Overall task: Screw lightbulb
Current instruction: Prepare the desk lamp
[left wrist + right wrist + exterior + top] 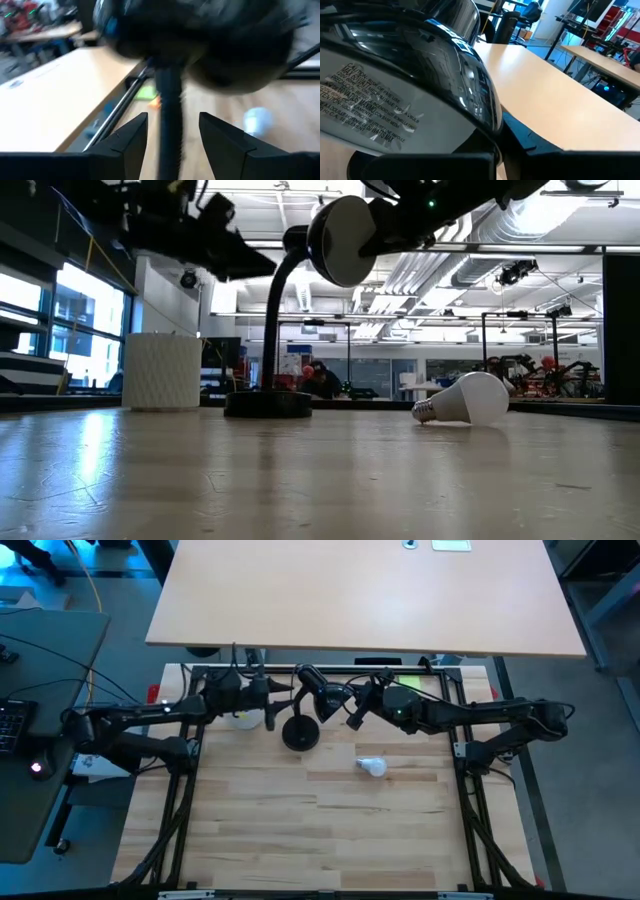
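Observation:
A black desk lamp stands on its round base (pixel 300 733) at the table's far middle, its head (pixel 340 240) raised on a curved neck (pixel 170 100). The white lightbulb (pixel 372 767) lies on its side on the wood to the right of the base, screw base toward the lamp (pixel 425 412). My left gripper (pixel 285 688) is open, with one finger on each side of the neck (pixel 173 115) and a gap showing on both sides. My right gripper (pixel 352 718) is shut on the lamp head. My right gripper holds the lamp head by the rim of its shade (pixel 487 132), which runs down into the seam between the two shut fingers. The white labelled inside lies on one side and the glossy black outside on the other. The fingers come roughly level from the table's right. The lamp stands on its base.
A white ribbed cup (pixel 160 370) stands on the table left of the lamp base, below my left arm. A larger light wooden tabletop (pixel 360 595) lies beyond the far edge. Bare wood stretches toward the near edge (pixel 320 840).

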